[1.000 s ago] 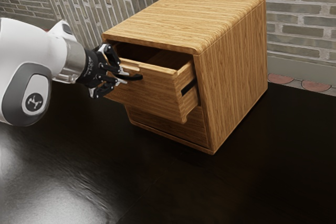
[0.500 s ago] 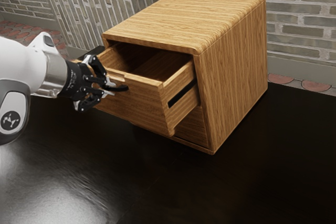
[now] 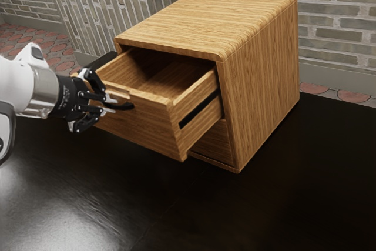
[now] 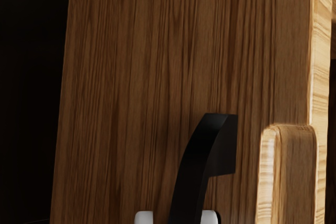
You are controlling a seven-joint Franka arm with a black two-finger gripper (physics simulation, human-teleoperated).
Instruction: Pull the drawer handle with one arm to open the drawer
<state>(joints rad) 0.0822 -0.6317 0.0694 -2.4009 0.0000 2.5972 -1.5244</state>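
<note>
A wooden cabinet [image 3: 258,69] stands on the dark table. Its upper drawer [image 3: 154,119] is pulled well out toward the exterior view's left, so the bare inside shows. My black gripper [image 3: 119,100] is at the drawer's front, shut on the black drawer handle [image 3: 120,93]. In the wrist view the drawer front [image 4: 147,77] is right before my hand. One of my black fingers [image 4: 210,156] lies against it, beside the handle [image 4: 289,177]. The lower drawer [image 3: 214,142] sits pushed in.
The dark glossy table [image 3: 194,210] stretches in front of the cabinet and toward the exterior view's right. Brick walls [image 3: 335,10] rise behind the cabinet. My white arm [image 3: 23,89] comes in at the exterior view's left edge.
My gripper has drawn back toward the exterior view's left with the handle in it. The upper drawer has slid much further out of the cabinet.
</note>
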